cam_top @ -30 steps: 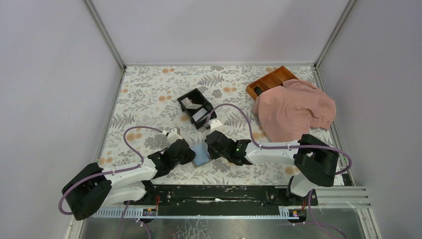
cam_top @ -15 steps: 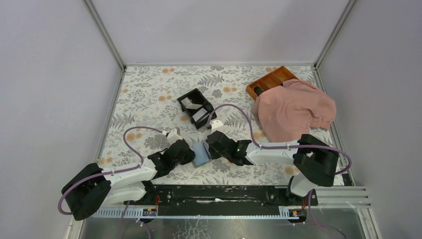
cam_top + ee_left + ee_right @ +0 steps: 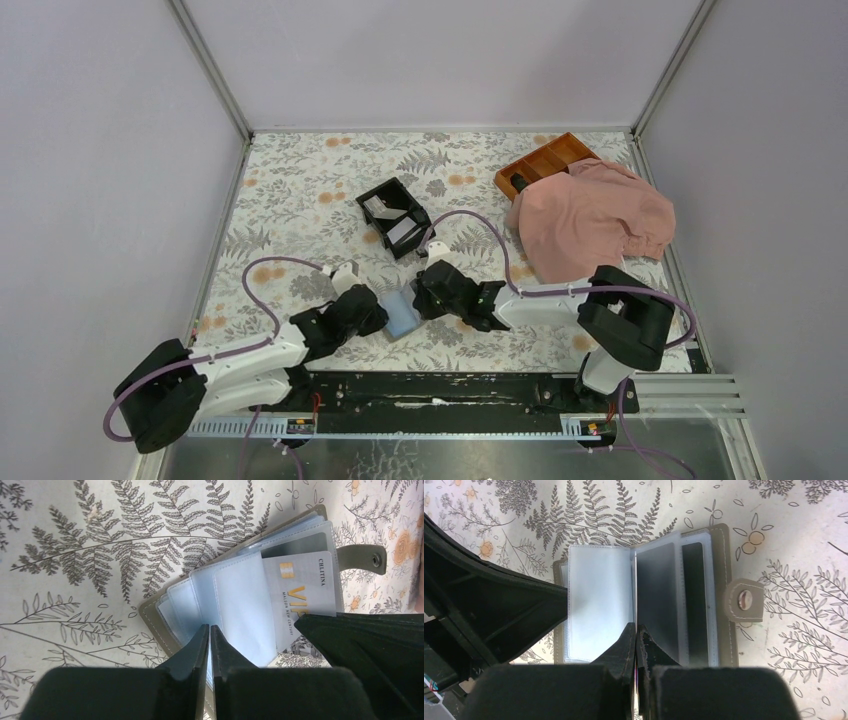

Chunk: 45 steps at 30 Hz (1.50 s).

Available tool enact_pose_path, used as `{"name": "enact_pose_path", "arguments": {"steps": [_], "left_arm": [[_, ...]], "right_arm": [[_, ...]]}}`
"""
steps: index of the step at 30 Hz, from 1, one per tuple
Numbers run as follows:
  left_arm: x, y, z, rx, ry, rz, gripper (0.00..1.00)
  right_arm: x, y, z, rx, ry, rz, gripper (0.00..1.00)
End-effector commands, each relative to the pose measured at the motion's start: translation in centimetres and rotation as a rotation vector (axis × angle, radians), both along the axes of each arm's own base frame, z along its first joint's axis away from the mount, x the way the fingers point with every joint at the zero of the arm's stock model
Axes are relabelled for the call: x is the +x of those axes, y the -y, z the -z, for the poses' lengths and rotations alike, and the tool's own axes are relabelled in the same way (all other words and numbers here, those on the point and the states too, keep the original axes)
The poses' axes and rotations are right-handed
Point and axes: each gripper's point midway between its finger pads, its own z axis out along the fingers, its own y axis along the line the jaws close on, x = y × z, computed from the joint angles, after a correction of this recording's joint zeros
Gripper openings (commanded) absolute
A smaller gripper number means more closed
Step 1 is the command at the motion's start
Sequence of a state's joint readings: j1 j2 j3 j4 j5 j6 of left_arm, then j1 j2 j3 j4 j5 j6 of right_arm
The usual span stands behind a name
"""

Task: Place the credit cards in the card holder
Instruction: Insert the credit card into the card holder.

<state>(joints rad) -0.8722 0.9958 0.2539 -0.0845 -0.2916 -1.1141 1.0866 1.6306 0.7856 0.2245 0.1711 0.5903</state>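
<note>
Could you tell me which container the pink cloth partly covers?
The orange-brown divided tray at the far right; the black box and the card holder lie clear of the cloth.

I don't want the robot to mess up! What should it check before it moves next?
1. The card holder lies open: ok.
2. The left pincer is shut on it: ok.
3. The right pincer is shut on it: ok.
4. The VIP card is fully tucked in: not ok.
5. The snap tab is away from both pincers: ok.
</note>
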Motion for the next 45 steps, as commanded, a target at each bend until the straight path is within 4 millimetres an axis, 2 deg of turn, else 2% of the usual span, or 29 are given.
{"name": "enact_pose_path", "arguments": {"steps": [1, 6, 8, 12, 18, 26, 39, 45], "left_arm": [[-1.1, -2.0, 0.9, 0.091, -0.040, -0.020, 0.12], [-0.9, -1.8, 0.3, 0.087, -0.031, -0.025, 0.15], [-0.8, -1.7, 0.0, 0.082, -0.027, -0.026, 0.17], [-0.7, -1.6, -0.8, 0.074, -0.013, -0.037, 0.21], [-0.8, -2.0, -1.9, 0.056, 0.006, -0.056, 0.24], [-1.6, -2.1, -1.3, 0.044, -0.012, -0.060, 0.23], [-2.6, -2.4, 0.0, 0.065, -0.040, -0.048, 0.14], [-3.0, -2.3, -0.1, 0.068, -0.052, -0.047, 0.14]], "right_arm": [[-0.2, -0.5, 0.5, 0.035, -0.026, -0.005, 0.00], [0.0, 0.3, 1.2, -0.004, -0.017, 0.014, 0.00], [0.1, 0.9, 2.5, -0.050, -0.020, 0.023, 0.00], [0.4, 1.8, 3.4, -0.099, -0.005, 0.044, 0.00], [0.4, 2.1, 4.2, -0.128, 0.001, 0.051, 0.00], [0.4, 2.2, 4.2, -0.135, 0.007, 0.051, 0.00], [0.4, 2.4, 4.2, -0.145, 0.010, 0.054, 0.00], [0.4, 2.4, 4.1, -0.149, 0.010, 0.053, 0.00]]}}
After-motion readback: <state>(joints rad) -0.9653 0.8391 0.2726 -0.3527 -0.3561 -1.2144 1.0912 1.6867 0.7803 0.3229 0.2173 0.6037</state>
